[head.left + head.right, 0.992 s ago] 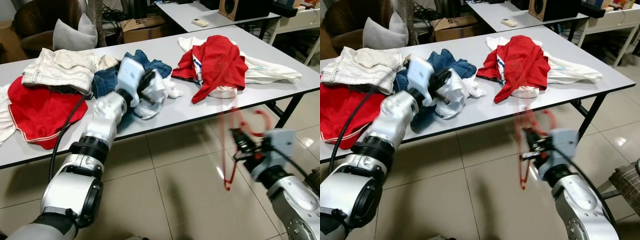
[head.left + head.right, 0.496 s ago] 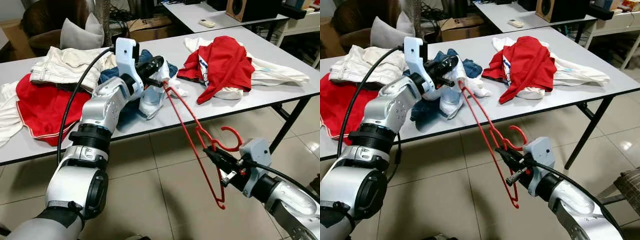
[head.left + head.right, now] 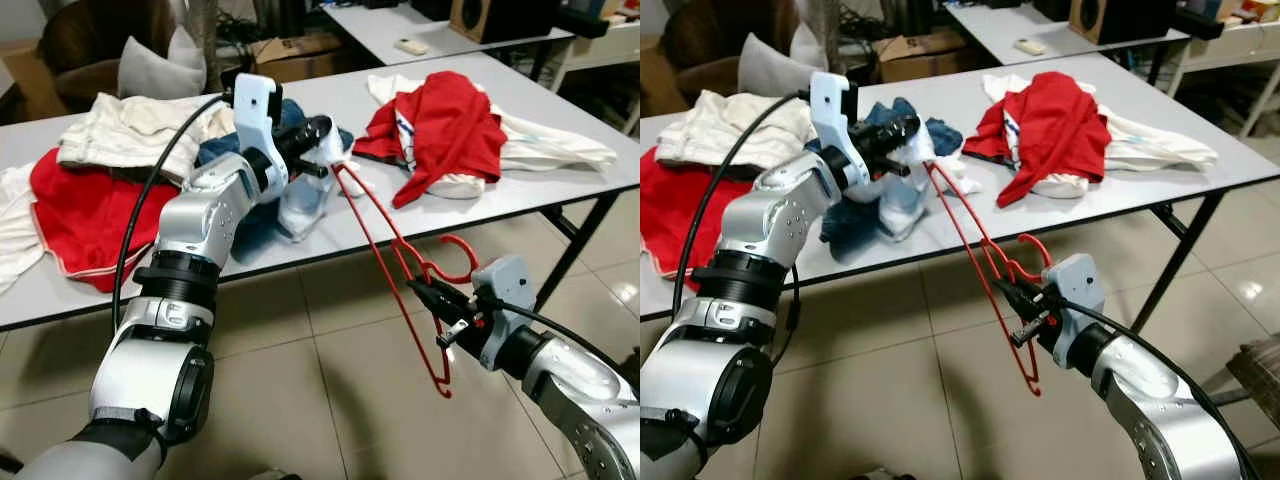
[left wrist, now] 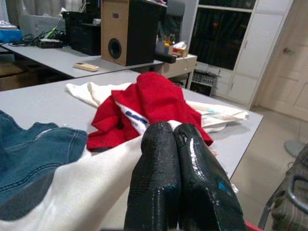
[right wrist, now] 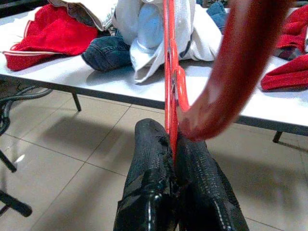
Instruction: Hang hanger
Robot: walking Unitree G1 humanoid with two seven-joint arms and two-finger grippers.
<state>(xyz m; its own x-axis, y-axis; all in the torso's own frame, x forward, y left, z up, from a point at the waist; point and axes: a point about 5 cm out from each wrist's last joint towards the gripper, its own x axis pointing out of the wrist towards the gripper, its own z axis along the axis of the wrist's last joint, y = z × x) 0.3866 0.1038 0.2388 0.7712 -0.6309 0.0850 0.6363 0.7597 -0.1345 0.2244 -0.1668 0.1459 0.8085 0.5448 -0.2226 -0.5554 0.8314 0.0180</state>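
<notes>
A red plastic hanger slants from the table edge down over the floor. My right gripper is shut on its neck, just below the hook; the right wrist view shows the black fingers pinching the red bar. The hanger's upper end sits in a white garment, which hangs bunched above the table front. My left gripper is shut on that garment, and its closed fingers press on white cloth.
The long grey table carries a red shirt on white cloth, jeans, cream trousers and a red garment. Behind it are a cushion, a cardboard box and a second table. Tiled floor lies below.
A second ago the hanger dangled low in the right gripper. It now reaches up into the white garment, which the left gripper has lifted; the right gripper moved slightly sideways.
</notes>
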